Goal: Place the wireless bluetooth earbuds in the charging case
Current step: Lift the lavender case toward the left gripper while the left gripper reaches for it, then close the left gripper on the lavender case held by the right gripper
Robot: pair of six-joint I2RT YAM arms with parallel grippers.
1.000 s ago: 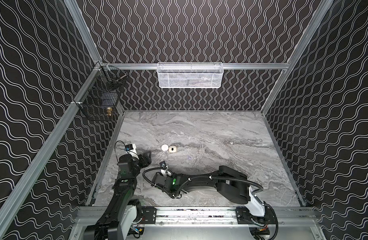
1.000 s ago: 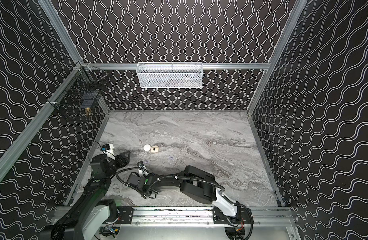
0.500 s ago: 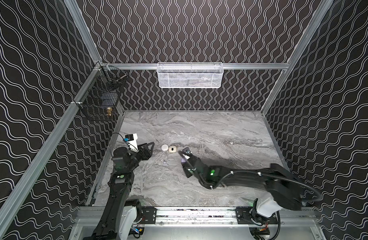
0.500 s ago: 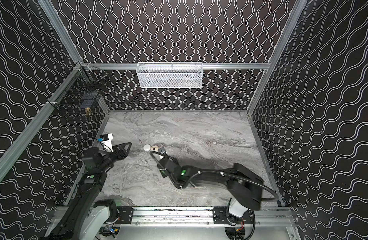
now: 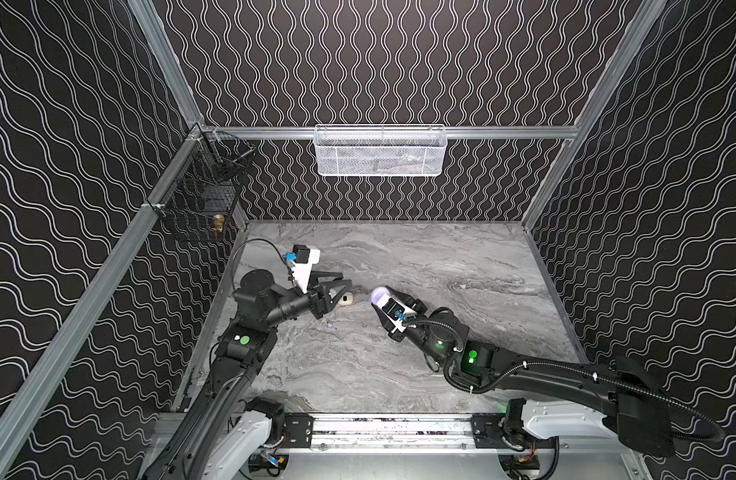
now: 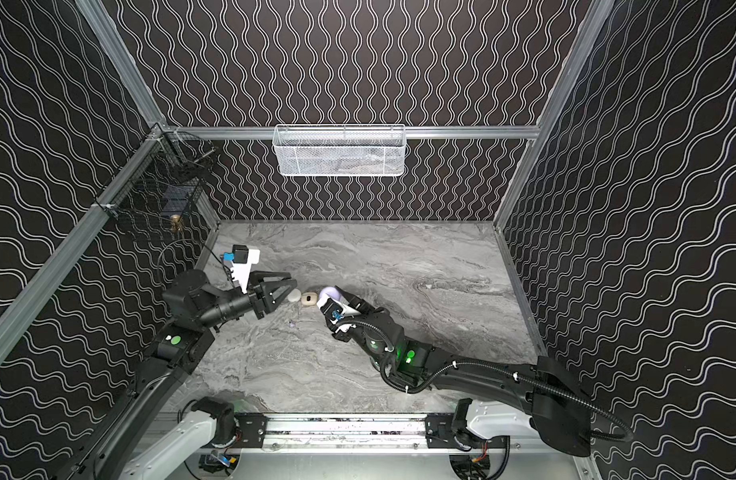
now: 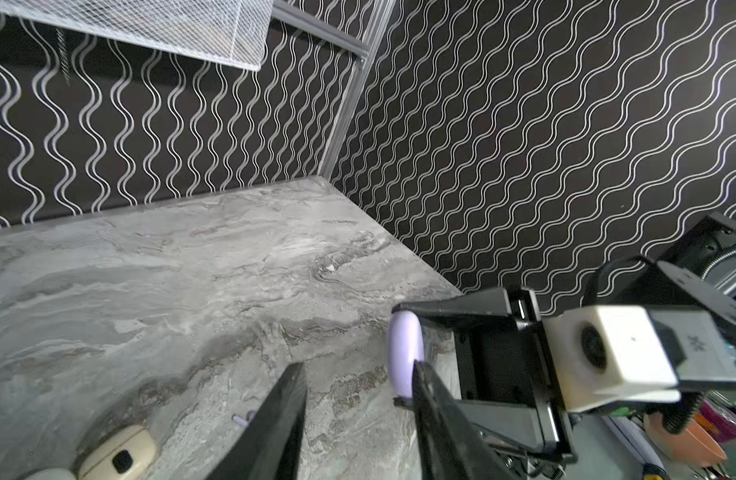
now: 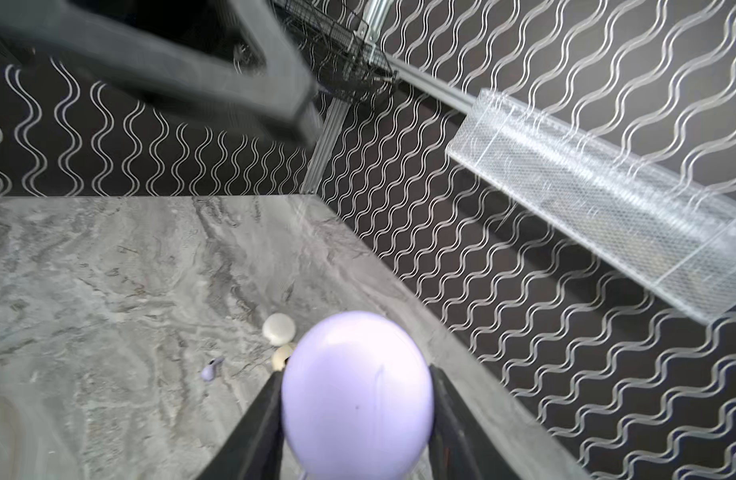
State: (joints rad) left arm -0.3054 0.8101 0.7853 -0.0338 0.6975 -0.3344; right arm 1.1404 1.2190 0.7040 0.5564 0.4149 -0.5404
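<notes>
A lavender earbud [image 8: 211, 370] lies loose on the marble table [image 5: 441, 266], near a cream case [image 6: 309, 298] and a white case [image 6: 293, 296] sitting side by side. High above the table the right gripper [image 8: 355, 378] pinches the lavender charging case [image 8: 358, 407]. The left gripper [image 6: 291, 279] hovers by the white case, its jaws apart and empty.

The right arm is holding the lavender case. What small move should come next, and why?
Probably ease the left gripper toward the lavender case and catch its lid. The right gripper has the case clamped between its jaws, and it looks closed, while a lavender earbud lies loose on the table. The left jaws stand apart, empty, facing the case.
</notes>
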